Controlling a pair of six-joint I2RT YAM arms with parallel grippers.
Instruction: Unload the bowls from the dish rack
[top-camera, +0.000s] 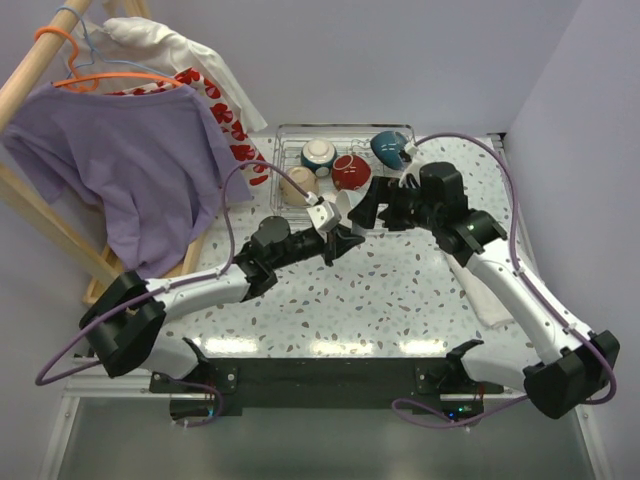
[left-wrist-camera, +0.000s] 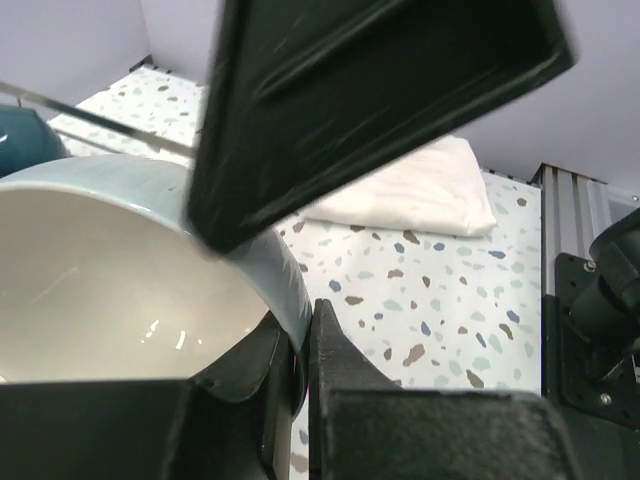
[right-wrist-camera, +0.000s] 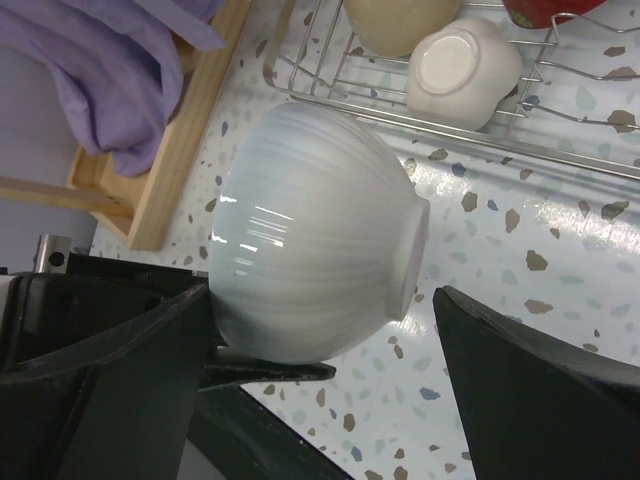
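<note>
My left gripper (top-camera: 343, 232) (left-wrist-camera: 305, 320) is shut on the rim of a white bowl (top-camera: 344, 208) (left-wrist-camera: 110, 270) (right-wrist-camera: 310, 240), holding it on its side above the table in front of the dish rack (top-camera: 290, 140) (right-wrist-camera: 330, 85). My right gripper (top-camera: 372, 212) (right-wrist-camera: 322, 293) is open around that bowl; one finger (right-wrist-camera: 110, 370) is at its rim, the other (right-wrist-camera: 540, 390) is apart from its foot. In the rack lie a teal-and-white bowl (top-camera: 318, 153), a dark red bowl (top-camera: 351, 172), a teal bowl (top-camera: 388, 148), a tan bowl (top-camera: 299, 184) (right-wrist-camera: 400, 20) and an upturned cream bowl (right-wrist-camera: 462, 65).
A wooden clothes frame (top-camera: 60, 240) (right-wrist-camera: 190, 130) with a purple shirt (top-camera: 130, 160) (right-wrist-camera: 110, 70) stands left of the rack. A folded white cloth (top-camera: 490, 295) (left-wrist-camera: 400, 190) lies on the speckled table at the right, under my right arm.
</note>
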